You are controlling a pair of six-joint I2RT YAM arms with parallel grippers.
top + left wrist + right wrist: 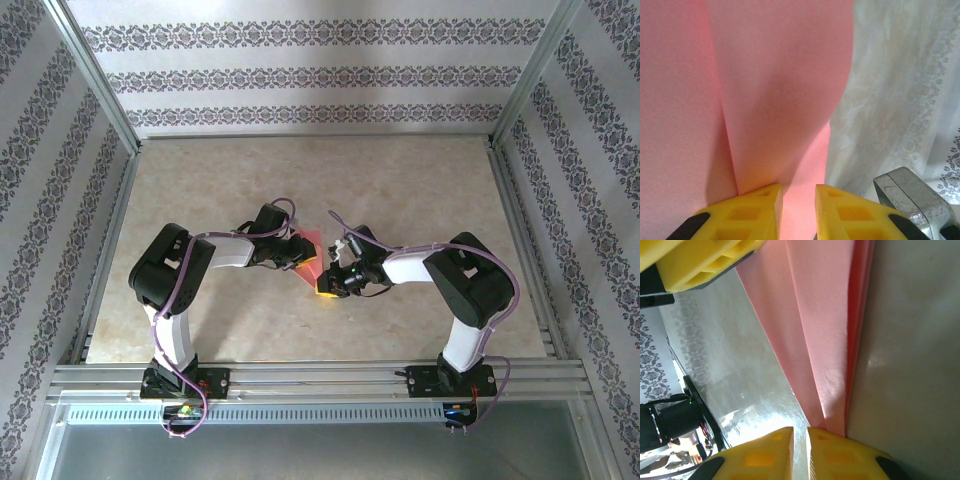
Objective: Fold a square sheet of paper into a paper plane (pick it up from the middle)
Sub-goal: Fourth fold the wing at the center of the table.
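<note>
**Folded pink sheet where the two arms meet**

A pale marbled surface fills the enclosure, closed in by patterned walls and a metal rail at the near edge. The left arm and right arm both bend inward, and their wrists meet near the middle of the surface.

Between them is the square sheet of paper. It is pink-red and folded into long overlapping layers that narrow toward the right arm. Whether it rests on the surface I cannot tell.

The left gripper has its yellow jaws narrow, with the paper running down into the slit between them, but it is not pinching the sheet.

The right gripper has its jaws almost together, with bare surface showing through the slit. The narrow end of the folded paper reaches the tip of one of its fingers. Whether that end is pinched I cannot tell.
</note>
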